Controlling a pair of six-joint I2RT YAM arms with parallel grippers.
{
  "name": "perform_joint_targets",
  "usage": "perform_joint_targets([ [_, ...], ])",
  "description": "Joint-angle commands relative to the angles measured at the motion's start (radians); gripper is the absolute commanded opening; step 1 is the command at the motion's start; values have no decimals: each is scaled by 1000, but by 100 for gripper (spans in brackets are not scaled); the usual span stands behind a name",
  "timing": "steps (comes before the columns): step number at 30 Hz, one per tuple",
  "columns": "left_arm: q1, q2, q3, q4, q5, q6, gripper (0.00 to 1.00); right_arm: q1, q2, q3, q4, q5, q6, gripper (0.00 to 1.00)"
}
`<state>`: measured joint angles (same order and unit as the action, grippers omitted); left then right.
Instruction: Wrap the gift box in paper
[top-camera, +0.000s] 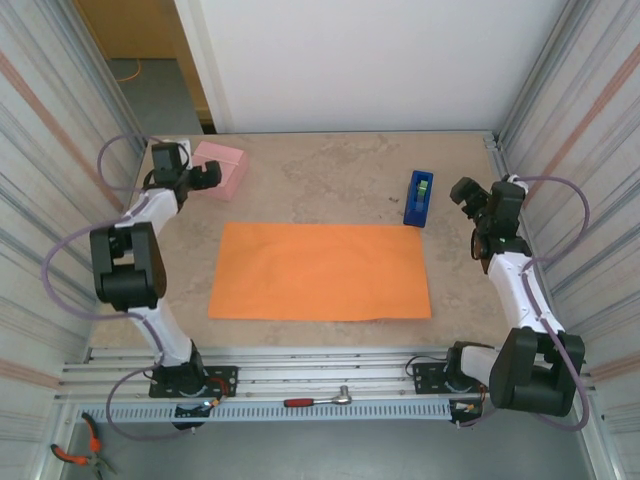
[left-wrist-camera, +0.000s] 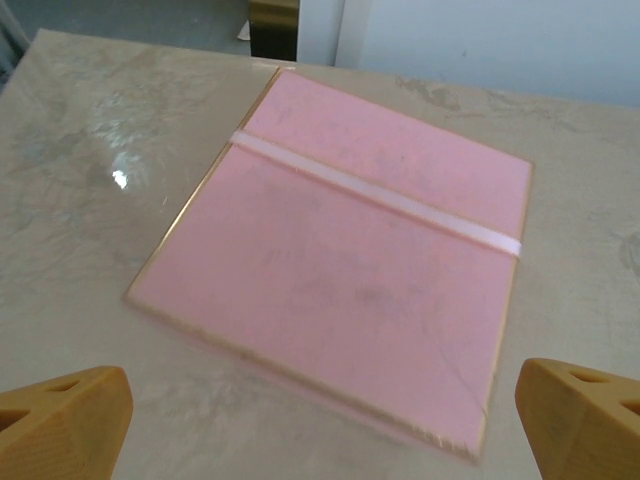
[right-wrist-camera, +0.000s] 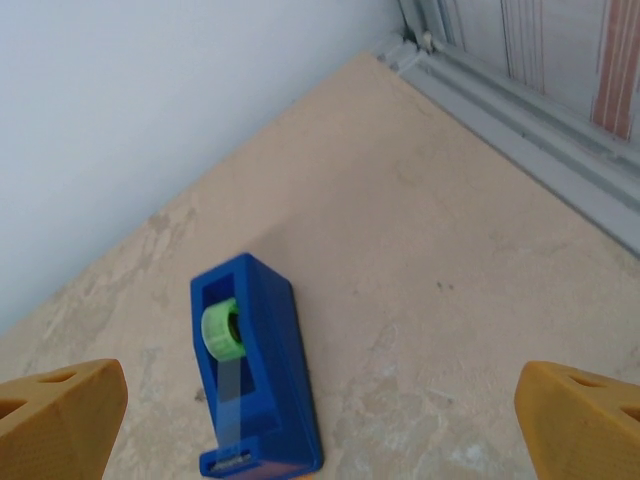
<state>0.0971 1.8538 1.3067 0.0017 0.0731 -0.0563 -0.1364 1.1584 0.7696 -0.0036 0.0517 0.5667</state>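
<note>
Two orange fingertips (left-wrist-camera: 60, 420) of the left gripper (left-wrist-camera: 320, 430) stand wide apart in the left wrist view, clamped on nothing. Just ahead of them, and centred on the gap between them, the gift box (left-wrist-camera: 340, 270) lies flat on the table (left-wrist-camera: 80, 150). Its nearest corner comes close to the finger at the view's right, and I cannot tell whether the two touch. Farther from the fingers, a pale band (left-wrist-camera: 380, 195) crosses the pink lid.

The right gripper (right-wrist-camera: 320, 425) also has its fingers (right-wrist-camera: 60, 415) spread wide and holds nothing. Just ahead of them sits a blue tape dispenser (right-wrist-camera: 255, 370) with a green roll, nearer the finger at the view's left. Bare tabletop runs beyond it to the white wall.

From above, the paper (top-camera: 320, 272) lies flat between the two arms, nearer the bases than either set of fingers and apart from the box. The dispenser stands just past its far right corner.
</note>
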Motion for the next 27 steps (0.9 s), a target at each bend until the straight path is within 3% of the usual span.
perform_joint_targets([
  [1, 18, 104, 157, -95, 28, 13, 99, 1, -3, -26, -25, -112, -10, 98],
  [15, 34, 507, 681, -319, 1, 125, 99, 20, -15, 5, -53, -274, -29, 98],
  [20, 35, 519, 704, -350, 49, 122, 99, 24, -13, 16, -59, -360, -7, 99],
  [27, 35, 505, 707, -429, 227, 59, 98, 68, 16, 49, -86, -398, 15, 100],
])
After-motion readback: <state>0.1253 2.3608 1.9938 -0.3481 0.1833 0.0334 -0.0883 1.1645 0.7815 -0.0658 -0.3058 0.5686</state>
